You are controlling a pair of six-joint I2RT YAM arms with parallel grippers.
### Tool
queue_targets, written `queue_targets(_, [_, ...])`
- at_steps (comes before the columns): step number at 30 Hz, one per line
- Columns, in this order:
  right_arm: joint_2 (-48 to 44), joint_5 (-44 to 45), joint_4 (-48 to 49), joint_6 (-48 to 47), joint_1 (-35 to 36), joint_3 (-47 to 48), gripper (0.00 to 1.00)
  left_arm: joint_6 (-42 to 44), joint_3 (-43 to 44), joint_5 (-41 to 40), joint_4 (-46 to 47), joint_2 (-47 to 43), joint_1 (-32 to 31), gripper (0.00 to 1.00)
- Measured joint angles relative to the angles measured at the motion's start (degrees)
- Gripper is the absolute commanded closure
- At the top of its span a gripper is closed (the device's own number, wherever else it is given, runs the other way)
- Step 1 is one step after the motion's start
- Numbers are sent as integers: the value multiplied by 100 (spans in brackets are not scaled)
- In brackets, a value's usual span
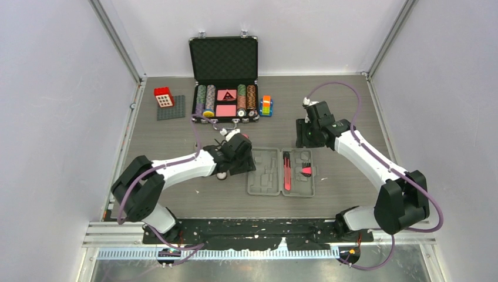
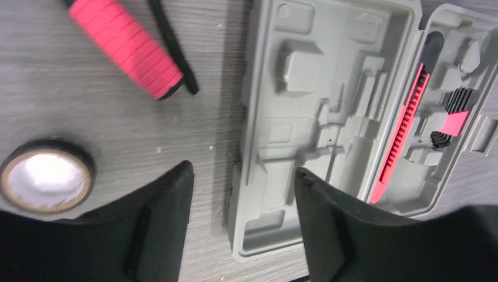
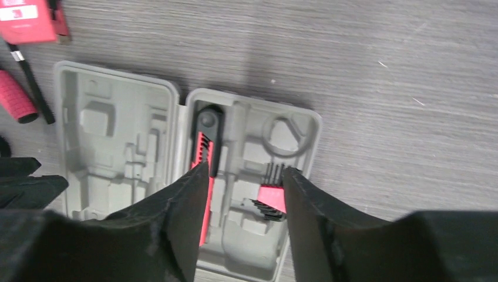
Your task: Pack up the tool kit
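The grey tool case [image 1: 264, 173] lies open and flat at the table's middle. Its right half holds a red-and-black knife [image 1: 286, 170] and a red hex-key holder [image 1: 306, 170]; its left half [image 2: 329, 76] is empty. My left gripper [image 2: 241, 176] is open and empty, low over the case's left edge [image 1: 241, 160]. A red-handled tool [image 2: 123, 44] and a black tape roll [image 2: 47, 176] lie on the table to its left. My right gripper [image 3: 246, 173] is open and empty above the case's right half [image 1: 304, 140], with the knife [image 3: 204, 153] and hex keys [image 3: 272, 191] below it.
A black metal-edged case with poker chips [image 1: 225, 76] stands open at the back. A red brick [image 1: 163, 97] on a grey baseplate [image 1: 171, 110] lies at the back left. A coloured block stack [image 1: 266, 106] stands right of the chip case. A red flat tool [image 3: 26, 17] lies beyond the grey case.
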Motion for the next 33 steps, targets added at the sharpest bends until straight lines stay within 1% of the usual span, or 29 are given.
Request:
queue_targets(4, [4,-101,190,-59,323,0,31,-26,-380,-409,-4,-542,4,12])
queue_targets(7, [35,-140,321,-111,601,24,29,111,-439,-774,-151,-1084,87,1])
queue_targets(9, [133,-155,396,-129,763,92,26,260,-439,-968,-254,-1451,201,0])
queue_targets(10, [219,-162,433,-131,844,149,23,363,-439,-1078,-321,-1659,304,0])
queue_targets(13, [553,-160,555,-131,1080,341,21,743,-439,-1362,-575,-2210,695,0])
queue_targets(20, [1438,-81,748,-107,1707,841,19,2127,-385,-1655,-1172,-3512,2116,0])
queue_targets(22, [1670,-50,798,-96,1856,997,18,2549,-295,-1794,-1235,-3799,2411,0])
queue_targets(27, [2232,50,887,22,2144,1410,15,3510,-157,-2194,-894,-4229,2632,0])
queue_targets(30, [2682,197,933,105,2284,1799,14,3816,-254,-2319,-601,-4251,2662,0])
queue_targets(33, [3071,380,979,192,2365,2133,14,3976,-420,-2328,-579,-4236,2673,0])
